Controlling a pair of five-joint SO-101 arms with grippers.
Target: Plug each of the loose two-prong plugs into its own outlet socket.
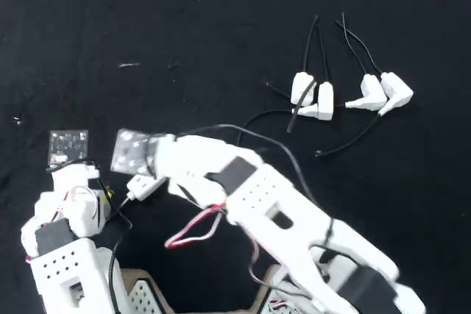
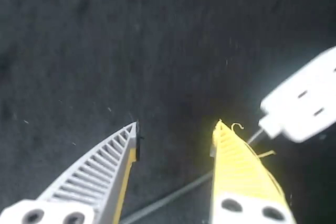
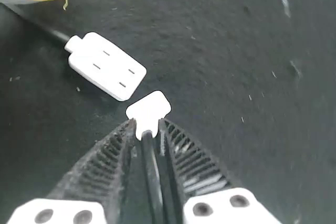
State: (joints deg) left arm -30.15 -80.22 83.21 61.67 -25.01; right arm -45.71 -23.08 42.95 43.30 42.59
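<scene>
Holding plug: right gripper point(image 3: 147, 128) is clamped tight on a white plug point(image 3: 149, 109), just beside the outlet socket point(image 3: 106, 65).
Other arm: left gripper point(image 2: 177, 126) has fingers partly apart, near the outlet socket.

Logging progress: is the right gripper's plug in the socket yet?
Out: the plug, clamped in the right gripper, lies just apart from the socket block.

outlet block point(image 3: 106, 65): white | plug point(image 3: 149, 110): white | table point(image 1: 184, 34): black | left jaws: grey, yellow
</scene>
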